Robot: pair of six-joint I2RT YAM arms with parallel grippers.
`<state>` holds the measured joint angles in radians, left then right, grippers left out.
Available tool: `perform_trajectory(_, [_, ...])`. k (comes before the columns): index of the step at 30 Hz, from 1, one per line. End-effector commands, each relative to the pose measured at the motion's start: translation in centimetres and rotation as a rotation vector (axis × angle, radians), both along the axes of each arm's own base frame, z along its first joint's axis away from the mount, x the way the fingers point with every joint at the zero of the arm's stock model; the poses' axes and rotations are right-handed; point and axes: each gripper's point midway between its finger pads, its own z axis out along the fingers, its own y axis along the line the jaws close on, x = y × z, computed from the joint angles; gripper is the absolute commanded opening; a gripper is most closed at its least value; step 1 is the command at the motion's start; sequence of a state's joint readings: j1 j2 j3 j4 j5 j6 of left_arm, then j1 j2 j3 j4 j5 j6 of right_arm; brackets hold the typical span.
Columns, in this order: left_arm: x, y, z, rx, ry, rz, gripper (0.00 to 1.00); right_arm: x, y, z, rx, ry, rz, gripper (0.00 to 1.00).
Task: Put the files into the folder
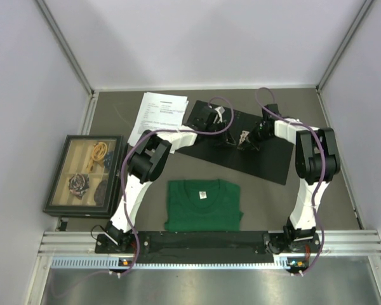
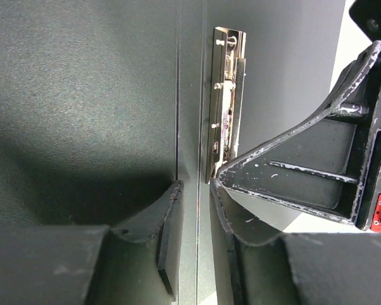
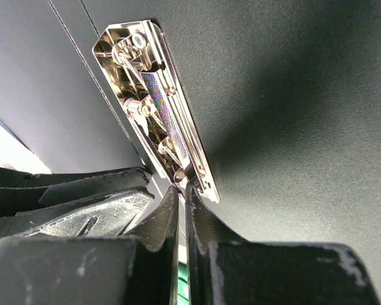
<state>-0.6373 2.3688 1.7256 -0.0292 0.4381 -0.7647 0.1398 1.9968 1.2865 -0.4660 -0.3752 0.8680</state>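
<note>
The left gripper (image 2: 196,185) sat closest, its dark fingers (image 2: 168,229) a little apart and holding nothing, over the fold of the open black folder (image 1: 267,159). The right gripper (image 3: 182,189) was squeezed shut, its tip touching the shiny clip (image 3: 153,95). The files (image 1: 157,113) lay flat at 11 o'clock on the table (image 1: 330,127), just beside the folder, not inside yet. They looked light, thin and floppy. I think they would slide, so pinch one edge. White walls stood around the grey table, with a green shirt (image 1: 203,204) at 6 o'clock and a picture box (image 1: 86,175) at 9 o'clock.
</note>
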Motion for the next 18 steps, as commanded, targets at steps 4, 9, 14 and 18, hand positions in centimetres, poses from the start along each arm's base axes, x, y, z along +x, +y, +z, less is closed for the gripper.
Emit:
perform_trajectory(4, [-1.4, 2.2, -4.7, 0.061, 0.089, 0.089, 0.29, -8.0, -2.6, -7.7, -0.199, 0.326, 0.013, 0.00])
perform_trajectory(9, [-1.5, 2.7, -4.9, 0.055, 0.099, 0.122, 0.29, -7.1, -2.7, -6.7, -0.200, 0.325, 0.011, 0.00])
perform_trajectory(14, [-2.2, 2.7, -5.4, 0.020, 0.131, 0.118, 0.30, -4.2, -2.8, -4.0, -0.108, 0.127, 0.070, 0.00])
perform_trajectory(18, [-2.6, 3.8, -6.8, -0.009, 0.186, 0.153, 0.30, -2.4, -1.4, -1.5, -0.037, -0.029, 0.222, 0.00])
